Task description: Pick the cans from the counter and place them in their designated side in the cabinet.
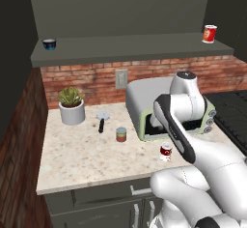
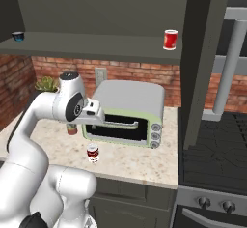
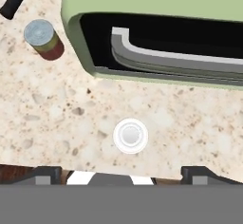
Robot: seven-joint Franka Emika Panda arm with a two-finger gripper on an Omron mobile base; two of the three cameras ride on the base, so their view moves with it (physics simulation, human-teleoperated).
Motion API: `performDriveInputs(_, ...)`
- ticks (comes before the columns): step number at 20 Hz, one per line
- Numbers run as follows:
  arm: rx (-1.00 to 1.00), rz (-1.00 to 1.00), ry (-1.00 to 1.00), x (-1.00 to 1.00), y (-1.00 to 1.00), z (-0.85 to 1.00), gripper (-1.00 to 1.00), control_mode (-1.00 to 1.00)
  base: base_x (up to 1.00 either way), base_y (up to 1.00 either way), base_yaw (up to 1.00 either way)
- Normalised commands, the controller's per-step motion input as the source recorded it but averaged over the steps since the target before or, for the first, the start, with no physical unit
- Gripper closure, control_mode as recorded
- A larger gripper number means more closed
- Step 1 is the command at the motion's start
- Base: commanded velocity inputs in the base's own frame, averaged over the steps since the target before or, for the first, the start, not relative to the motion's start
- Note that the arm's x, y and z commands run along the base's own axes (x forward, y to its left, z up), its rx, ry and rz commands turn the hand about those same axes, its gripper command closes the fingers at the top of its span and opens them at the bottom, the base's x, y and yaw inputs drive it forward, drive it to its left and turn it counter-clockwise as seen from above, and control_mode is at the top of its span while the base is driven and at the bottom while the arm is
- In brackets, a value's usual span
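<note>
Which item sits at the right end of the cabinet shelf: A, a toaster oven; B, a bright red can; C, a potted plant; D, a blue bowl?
B: the bright red can stands at the shelf's right end, while the blue bowl sits at the left end.

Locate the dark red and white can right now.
The dark red and white can stands upright on the counter near its front edge, just in front of the toaster oven; the hand view looks straight down on its top.

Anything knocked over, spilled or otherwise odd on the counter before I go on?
Nothing stands out. Both cans stand upright on the counter: the dark red and white can before the toaster oven, the orange-label can left of it.
</note>
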Motion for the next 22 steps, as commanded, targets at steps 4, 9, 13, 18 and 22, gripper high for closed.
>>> performDriveInputs(4, 0.00, 0.00, 0.00, 0.00, -0.05, -0.24, -1.00, -1.00, 0.00, 0.00, 0.00)
performDriveInputs(9, 0.00, 0.00, 0.00, 0.00, -0.08, -0.24, -1.00, -1.00, 0.00, 0.00, 0.00)
performDriveInputs(13, 0.00, 0.00, 0.00, 0.00, -0.05, -0.25, -1.00, -1.00, 0.00, 0.00, 0.00)
performDriveInputs(18, 0.00, 0.00, 0.00, 0.00, -0.02, -0.25, -1.00, -1.00, 0.00, 0.00, 0.00)
performDriveInputs(22, 0.00, 0.00, 0.00, 0.00, 0.00, -0.24, -1.00, -1.00, 0.00, 0.00, 0.00)
